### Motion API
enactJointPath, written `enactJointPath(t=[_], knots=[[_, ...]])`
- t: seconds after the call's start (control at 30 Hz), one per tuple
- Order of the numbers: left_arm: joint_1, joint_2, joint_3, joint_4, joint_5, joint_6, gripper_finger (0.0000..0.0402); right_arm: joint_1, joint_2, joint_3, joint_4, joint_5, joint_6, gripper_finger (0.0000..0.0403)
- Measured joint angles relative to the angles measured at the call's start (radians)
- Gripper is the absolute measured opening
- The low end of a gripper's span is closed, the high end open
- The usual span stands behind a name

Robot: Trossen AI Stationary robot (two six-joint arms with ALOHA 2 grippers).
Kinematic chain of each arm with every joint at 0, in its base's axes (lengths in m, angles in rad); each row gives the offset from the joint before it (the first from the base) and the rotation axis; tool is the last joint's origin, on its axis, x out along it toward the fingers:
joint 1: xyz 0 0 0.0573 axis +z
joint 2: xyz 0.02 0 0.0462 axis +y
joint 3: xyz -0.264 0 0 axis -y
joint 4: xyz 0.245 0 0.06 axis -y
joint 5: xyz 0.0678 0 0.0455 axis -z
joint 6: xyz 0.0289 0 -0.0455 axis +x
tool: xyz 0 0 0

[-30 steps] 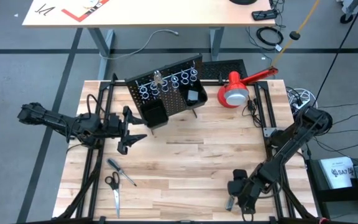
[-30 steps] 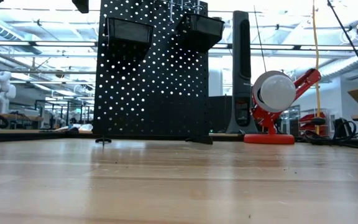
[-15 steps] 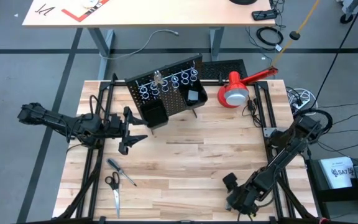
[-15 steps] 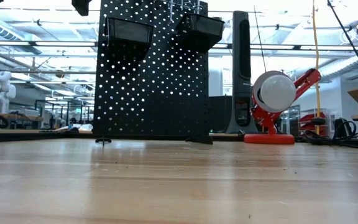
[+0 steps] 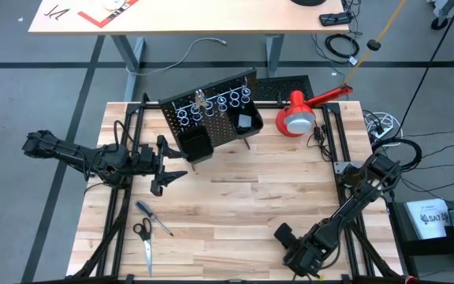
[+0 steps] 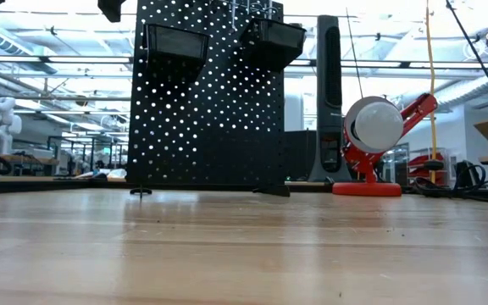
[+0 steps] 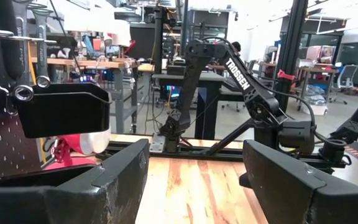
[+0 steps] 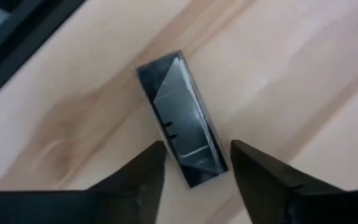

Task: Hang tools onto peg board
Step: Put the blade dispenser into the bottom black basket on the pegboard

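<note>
High view. The peg board (image 5: 211,118) is a black perforated rectangular panel standing near the far edge of the light wood-plank table (image 5: 235,197). A row of silver rings (image 5: 211,105) runs along its upper part; one ring carries a small metal tool (image 5: 199,99). Two black box bins are mounted below the rings: the left bin (image 5: 195,143) and the right bin (image 5: 248,122). The right bin holds a small grey item; nothing can be seen in the left bin. A red-and-white lamp (image 5: 299,113) stands just right of the board. The left gripper (image 5: 164,164) hovers just left-front of the board, fingers spread, holding nothing. A thin screwdriver (image 5: 154,218) and black-handled scissors (image 5: 143,241) lie well in front of the board, toward the left front corner. The right gripper (image 5: 294,252) is low over the table at the front right, well apart from the board.

Low view. The board (image 6: 210,93) stands upright on small feet, both bins (image 6: 174,41) near its top. The lamp (image 6: 379,140) has a round white head on a red arm.

Left wrist view. The spread dark fingers (image 7: 104,186) frame bare table and the other arm; a smooth black bin (image 7: 64,115) is to the left, with silver wrench ends (image 7: 23,92) hanging beside it.

Right wrist view. The fingers (image 8: 138,180) stand either side of a flat, dark, glossy rectangular piece (image 8: 182,118) lying on the wood, not yet pressed against it.
</note>
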Motion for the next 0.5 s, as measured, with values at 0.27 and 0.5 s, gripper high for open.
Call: enactJointPath(t=[0.27, 0.5], knots=[[0.0, 0.0, 0.0, 0.0, 0.0, -0.025, 0.027, -0.048, 0.006, 0.003, 0.023, 0.009, 0.031, 0.0093], [0.0, 0.0, 0.0, 0.0, 0.0, -0.022, 0.027, -0.113, 0.012, 0.002, 0.054, -0.017, 0.031, 0.0142]])
